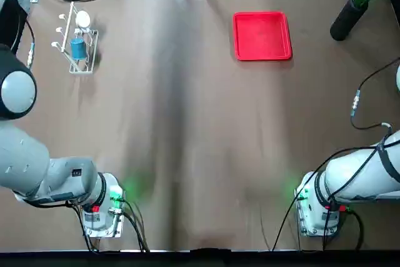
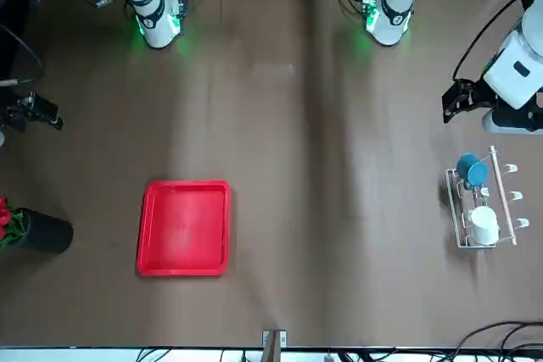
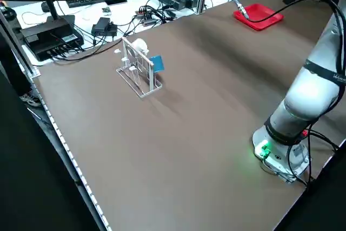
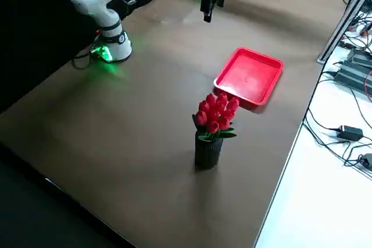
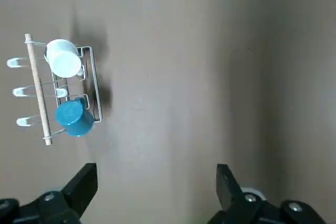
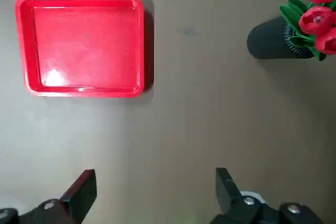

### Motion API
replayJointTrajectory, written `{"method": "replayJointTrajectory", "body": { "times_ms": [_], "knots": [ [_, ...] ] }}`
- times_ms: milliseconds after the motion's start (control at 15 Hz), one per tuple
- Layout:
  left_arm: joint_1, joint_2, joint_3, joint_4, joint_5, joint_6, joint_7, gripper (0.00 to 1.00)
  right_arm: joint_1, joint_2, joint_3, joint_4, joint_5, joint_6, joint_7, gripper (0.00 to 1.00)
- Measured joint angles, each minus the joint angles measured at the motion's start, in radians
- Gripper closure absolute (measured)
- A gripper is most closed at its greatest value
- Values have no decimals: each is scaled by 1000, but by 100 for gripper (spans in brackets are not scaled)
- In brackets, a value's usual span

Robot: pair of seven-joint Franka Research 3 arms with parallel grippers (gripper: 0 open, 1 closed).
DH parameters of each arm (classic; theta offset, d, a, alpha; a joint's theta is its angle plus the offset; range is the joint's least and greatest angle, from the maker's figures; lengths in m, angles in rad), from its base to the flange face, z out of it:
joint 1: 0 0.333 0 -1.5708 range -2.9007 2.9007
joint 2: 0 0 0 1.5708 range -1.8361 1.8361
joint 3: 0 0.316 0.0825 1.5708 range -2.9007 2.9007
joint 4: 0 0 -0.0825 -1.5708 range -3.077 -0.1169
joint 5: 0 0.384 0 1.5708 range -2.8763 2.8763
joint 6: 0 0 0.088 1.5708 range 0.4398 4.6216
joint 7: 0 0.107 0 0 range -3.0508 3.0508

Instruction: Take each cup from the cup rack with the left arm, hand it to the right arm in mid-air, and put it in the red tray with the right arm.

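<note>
Two cups hang on the cup rack [image 5: 58, 90]: the blue cup [image 5: 74, 118] nearer the left gripper [image 5: 156, 182], the white cup [image 5: 64, 59] beyond it. Its jaws stand wide open and empty, well apart from both. Bring the jaws astride the blue cup's wall before closing. The right gripper [image 6: 155, 187], equally open and empty, hovers clear of the bare red tray [image 6: 81, 45].

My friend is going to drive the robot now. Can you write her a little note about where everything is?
Left tool: open, holding nothing, up high near the cup rack.
Right tool: open, holding nothing, above the table near the red tray.
Blue cup and white cup: both hanging on the rack.
Tray: nothing in it. A vase of red flowers stands near it.
Done: nothing yet.
Left: take, hand over and place both cups.
</note>
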Motion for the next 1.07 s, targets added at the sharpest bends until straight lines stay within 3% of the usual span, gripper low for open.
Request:
{"method": "replayJointTrajectory", "body": {
  "times_ms": [333,733,1067],
  "knots": [
    [23,49,7,-20,10,-11,-7,0,-1,0,-1,-4,0,11,0,0],
    [162,176,10,-22,12,-8,16,0,-5,0,-8,-7,0,16,0,0],
    [154,273,7,-24,46,-2,19,0,-14,0,-11,-7,0,17,-1,0]
  ]
}}
